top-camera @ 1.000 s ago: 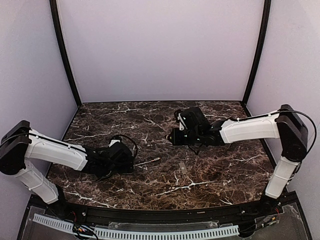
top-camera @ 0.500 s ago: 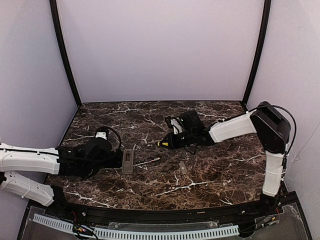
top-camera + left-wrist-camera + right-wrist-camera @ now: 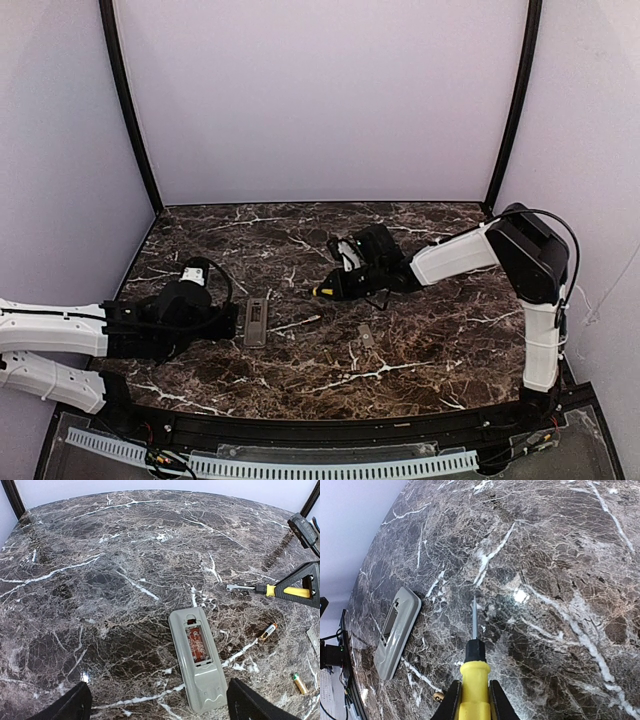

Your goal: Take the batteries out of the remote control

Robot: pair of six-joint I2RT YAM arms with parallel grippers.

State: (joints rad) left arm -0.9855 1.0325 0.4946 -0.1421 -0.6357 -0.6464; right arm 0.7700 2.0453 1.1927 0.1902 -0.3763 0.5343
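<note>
Jaws of the left gripper (image 3: 159,700) gape empty just short of the remote control (image 3: 205,680); the right gripper (image 3: 474,696) clamps the screwdriver (image 3: 474,675). Both batteries (image 3: 267,631) lie beside the remote: light, slick, likely rollers, so pinch mid-barrel.

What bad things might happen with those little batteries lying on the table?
The batteries lie loose on the table beside the remote control. They are round, so they might roll away if something brushes them. The right fingers grip the screwdriver with its bare tip pointing out over the table, so a careless move might scratch the marble.
</note>
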